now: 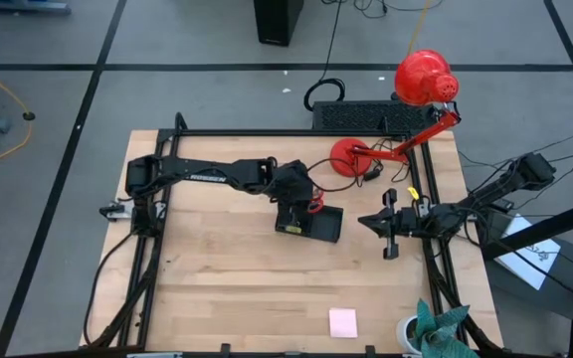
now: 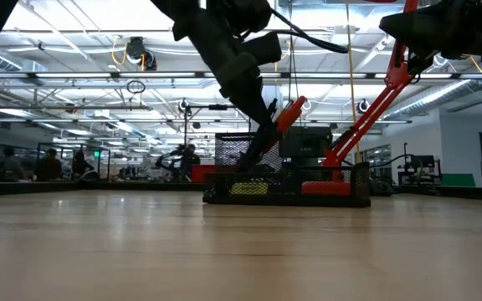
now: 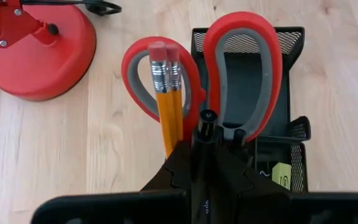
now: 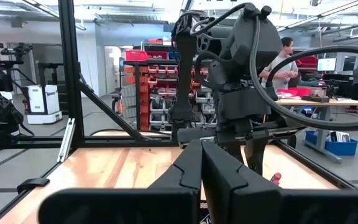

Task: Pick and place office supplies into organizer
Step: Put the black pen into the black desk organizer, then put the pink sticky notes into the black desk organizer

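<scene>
While clamped, left pincer (image 3: 205,163) grips black pen (image 3: 205,134), organizer (image 3: 294,134) directly beneath

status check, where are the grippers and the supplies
Left gripper shut on pens, over organizer, scissors and pencils bunched with them. Right gripper shut, idle at table's right edge. Sticky pad still out. Lamp close by.

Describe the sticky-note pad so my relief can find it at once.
Start at the wooden table and go to its near edge, toward the right arm's side. The sticky-note pad lies flat there alone, well away from the black organizer. It is a small pale pink square, the only pink thing on the wood.
</scene>
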Robot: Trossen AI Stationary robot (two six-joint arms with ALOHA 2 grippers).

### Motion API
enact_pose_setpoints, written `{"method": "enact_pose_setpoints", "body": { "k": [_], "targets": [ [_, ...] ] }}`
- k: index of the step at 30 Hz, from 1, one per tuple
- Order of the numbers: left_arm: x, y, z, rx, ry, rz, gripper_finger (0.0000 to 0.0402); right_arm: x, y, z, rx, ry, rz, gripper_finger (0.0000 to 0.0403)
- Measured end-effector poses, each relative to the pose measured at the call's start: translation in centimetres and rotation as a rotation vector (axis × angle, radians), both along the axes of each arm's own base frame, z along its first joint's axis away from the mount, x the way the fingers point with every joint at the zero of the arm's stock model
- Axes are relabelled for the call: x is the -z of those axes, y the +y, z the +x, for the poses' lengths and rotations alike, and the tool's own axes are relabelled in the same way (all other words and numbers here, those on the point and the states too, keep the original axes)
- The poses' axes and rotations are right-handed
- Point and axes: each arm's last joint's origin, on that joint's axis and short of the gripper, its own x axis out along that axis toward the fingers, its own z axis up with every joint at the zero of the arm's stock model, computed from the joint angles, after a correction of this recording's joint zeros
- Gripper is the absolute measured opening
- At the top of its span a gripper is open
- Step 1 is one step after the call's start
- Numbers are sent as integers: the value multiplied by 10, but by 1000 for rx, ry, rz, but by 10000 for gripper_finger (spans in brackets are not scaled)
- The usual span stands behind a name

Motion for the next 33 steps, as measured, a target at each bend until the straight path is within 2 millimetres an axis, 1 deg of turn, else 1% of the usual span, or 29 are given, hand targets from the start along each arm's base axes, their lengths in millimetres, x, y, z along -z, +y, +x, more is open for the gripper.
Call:
{"method": "enact_pose_setpoints", "body": {
  "k": [2, 4, 10, 13, 17, 20, 22, 24, 27, 29, 31, 33],
  "targets": [
    [0, 0, 0, -5, 1, -4, 30, 0, 0, 0, 0, -1, 0, 0],
    [0, -1, 0, -4, 1, -1, 52, 0, 0, 0, 0, 0, 0, 0],
    [-3, -5, -1, -23, -5, 3, 160, 0, 0, 0, 0, -1, 1, 0],
    [-4, -5, -2, -47, -6, 12, 205, 0, 0, 0, 0, -1, 2, 0],
    [-16, -6, -5, -38, -13, 48, 244, 0, 0, 0, 0, -1, 2, 0],
    [-35, -13, -9, -10, -28, 96, 260, 0, 0, 0, 0, 0, 2, 0],
    [-57, -22, -15, 8, -64, 141, 264, 1, 0, 0, 0, 7, -2, 0],
    [-74, -36, -25, 38, -59, 193, 261, 1, 0, 1, 0, 10, 0, 0],
    [-101, -66, -48, 113, -74, 257, 236, 3, 0, 1, 0, 24, -5, 0],
    [-119, -87, -67, 174, -103, 255, 206, 4, 1, 1, -1, 37, -11, 0],
    [-133, -108, -87, 228, -126, 203, 165, 5, 1, 1, -3, 45, -2, 0],
    [-138, -126, -106, 266, -152, 159, 118, 7, 1, 1, -5, 62, 0, 0]
  ]
}}
